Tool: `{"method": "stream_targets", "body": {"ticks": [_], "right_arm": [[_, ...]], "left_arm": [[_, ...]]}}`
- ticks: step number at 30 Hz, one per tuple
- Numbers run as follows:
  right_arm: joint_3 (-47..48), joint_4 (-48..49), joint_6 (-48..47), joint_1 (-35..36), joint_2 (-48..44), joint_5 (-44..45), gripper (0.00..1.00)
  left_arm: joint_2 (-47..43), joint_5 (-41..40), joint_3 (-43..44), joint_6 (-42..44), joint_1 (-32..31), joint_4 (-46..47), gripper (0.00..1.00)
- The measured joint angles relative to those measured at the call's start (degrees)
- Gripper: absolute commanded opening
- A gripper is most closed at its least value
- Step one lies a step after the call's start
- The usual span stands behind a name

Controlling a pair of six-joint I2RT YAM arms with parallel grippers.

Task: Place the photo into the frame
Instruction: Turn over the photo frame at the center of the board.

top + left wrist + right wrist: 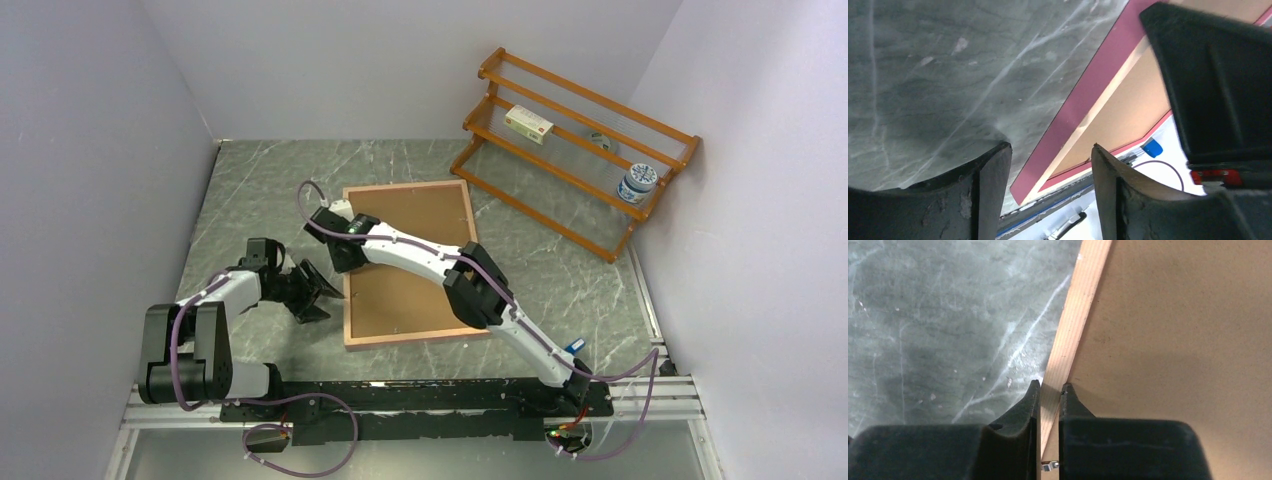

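The frame [348,300] lies wood-coloured back up in the middle of the table, with a brown backing board [410,290] in it. Its pink side shows in the left wrist view [1083,95]. The photo is hidden. My right gripper [345,258] is at the frame's left rail [1075,320], its jaws closed to a narrow gap with the rail between the fingertips [1050,385]. My left gripper [310,290] is open and empty just left of the frame's near left part [1050,150]. The right gripper's black body also shows in the left wrist view [1218,85].
An orange wooden rack [575,150] stands at the back right with a small box [529,124] and a round tin [637,183] on it. White walls close in the table on three sides. The arms' base rail [400,400] runs along the near edge.
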Motion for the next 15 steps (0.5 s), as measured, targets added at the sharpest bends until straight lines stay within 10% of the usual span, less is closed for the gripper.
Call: {"method": "stream_targets", "body": {"ticks": [15], "right_arm": [[-2.3,-6.7,2.6,-2.2,-5.9,-14.1,0.0]], "left_arm": [[-0.5,12.8,-1.9,-2.9,0.0,11.6,0.73]]}}
